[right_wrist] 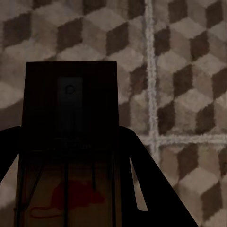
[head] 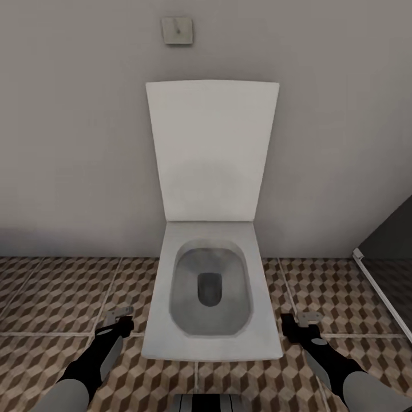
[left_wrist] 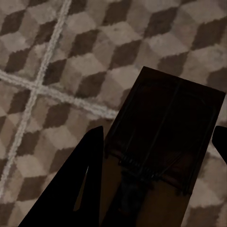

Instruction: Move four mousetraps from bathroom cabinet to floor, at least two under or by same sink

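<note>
2 mousetraps are in hand, 1 per arm: the left mousetrap lies pinched between the dark fingers of the left gripper, and the right mousetrap, its board stamped with a red mouse outline, is pinched the same way by the right gripper. The right board's long axis runs straight out along its gripper's fingers and the left board sits slanted between its own, both projecting past the tips, so in each wrist view the trap hangs directly above the bathroom floor with cube-patterned tile and pale grout lines beneath it. In the head view pale grey parts of the grippers show, low over the tiles, on either side of a white toilet whose lid stands raised against a grey wall bearing a small square flush plate. A dark glass shower enclosure edges the scene on the robot's right. No sink and no cabinet appear here, but the judgement is that either arm could lower its board flat onto the floor from here; neither arm looks nearer to that goal.
</note>
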{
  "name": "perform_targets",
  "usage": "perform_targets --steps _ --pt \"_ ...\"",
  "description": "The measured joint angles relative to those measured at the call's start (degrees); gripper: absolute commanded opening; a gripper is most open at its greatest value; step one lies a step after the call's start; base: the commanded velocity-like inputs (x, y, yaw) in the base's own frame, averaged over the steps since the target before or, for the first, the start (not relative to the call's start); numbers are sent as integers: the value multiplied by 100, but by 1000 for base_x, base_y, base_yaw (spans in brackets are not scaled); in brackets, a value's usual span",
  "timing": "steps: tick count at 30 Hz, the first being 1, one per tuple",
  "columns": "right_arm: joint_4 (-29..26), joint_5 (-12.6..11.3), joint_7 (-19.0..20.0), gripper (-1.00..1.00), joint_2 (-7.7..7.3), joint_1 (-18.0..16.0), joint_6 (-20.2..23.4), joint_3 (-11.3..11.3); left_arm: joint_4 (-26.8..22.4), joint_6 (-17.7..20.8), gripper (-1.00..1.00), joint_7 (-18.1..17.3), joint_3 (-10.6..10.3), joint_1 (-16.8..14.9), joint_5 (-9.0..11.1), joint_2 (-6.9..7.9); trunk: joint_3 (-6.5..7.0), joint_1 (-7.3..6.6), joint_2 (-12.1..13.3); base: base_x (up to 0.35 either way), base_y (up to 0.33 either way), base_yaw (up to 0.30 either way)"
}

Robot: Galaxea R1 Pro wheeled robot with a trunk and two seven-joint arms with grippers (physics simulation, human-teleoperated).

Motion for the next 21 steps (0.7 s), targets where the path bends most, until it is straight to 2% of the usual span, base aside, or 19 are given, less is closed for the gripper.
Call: perform_targets --steps 15,21 --pt "11 -10 0 -100 1 0 -102 0 0 -9 -100 33 -3 0 1 -16 0 0 0 1 0 0" --pt "11 -10 -1 -100 1 3 -102 0 1 -10 -100 29 -9 0 2 -12 0 0 0 -22 -107 0"
